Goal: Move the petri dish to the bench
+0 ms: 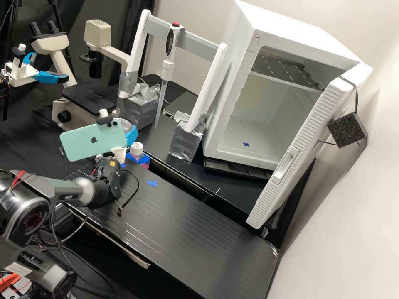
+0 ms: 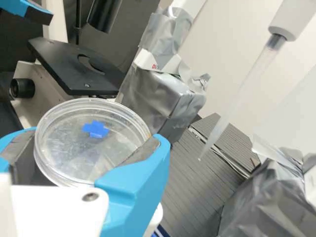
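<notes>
Black counter (image 1: pixel 187 232), white incubator (image 1: pixel 286 37) behind; gripper (image 2: pixel 95 138) pinching clear petri dish (image 2: pixel 74 150) by opposite sides, raised off the surface, likely light, stiff, slick and crackable, so gentle side-wall hold suits, lid fit hard to tell.

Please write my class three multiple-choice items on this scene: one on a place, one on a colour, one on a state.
1. Where is the petri dish?
A) On the bench
B) Between the fingers
C) Under the pipette tip

2. What colour is the pipette's top button?
A) Red
B) Green
C) Yellow

3. How is the incubator door?
A) Shut
B) Detached
C) Open

1: B, a finger lies at either side of its rim.
2: A, the button is plainly red.
3: C, the interior shows, with the door swung aside.
</notes>
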Robot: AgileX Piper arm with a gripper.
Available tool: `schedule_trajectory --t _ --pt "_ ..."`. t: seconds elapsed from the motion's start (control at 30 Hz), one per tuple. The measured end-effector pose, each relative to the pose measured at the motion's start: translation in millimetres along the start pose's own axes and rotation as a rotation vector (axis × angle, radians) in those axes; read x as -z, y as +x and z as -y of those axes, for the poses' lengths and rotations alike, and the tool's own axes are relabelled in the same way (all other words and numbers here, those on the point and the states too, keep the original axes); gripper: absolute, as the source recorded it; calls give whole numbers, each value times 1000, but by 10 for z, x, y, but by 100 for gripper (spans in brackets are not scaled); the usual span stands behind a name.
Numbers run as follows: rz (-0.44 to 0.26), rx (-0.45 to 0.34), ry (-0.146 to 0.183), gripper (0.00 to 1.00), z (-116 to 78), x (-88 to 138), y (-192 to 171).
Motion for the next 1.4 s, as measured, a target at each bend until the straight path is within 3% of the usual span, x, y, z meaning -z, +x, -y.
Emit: schedule_trajectory --t 0.2,0.5,0.83,1.2,1.4 --pt "3 -6 -7 0 12 -132 -149" --pt "21 -27 11 0 53 -338 -449" --pt "144 -12 49 0 76 -552 -720" --pt "234 7 37 0 84 -713 -981" --pt "270 13 57 0 65 -861 -1056"
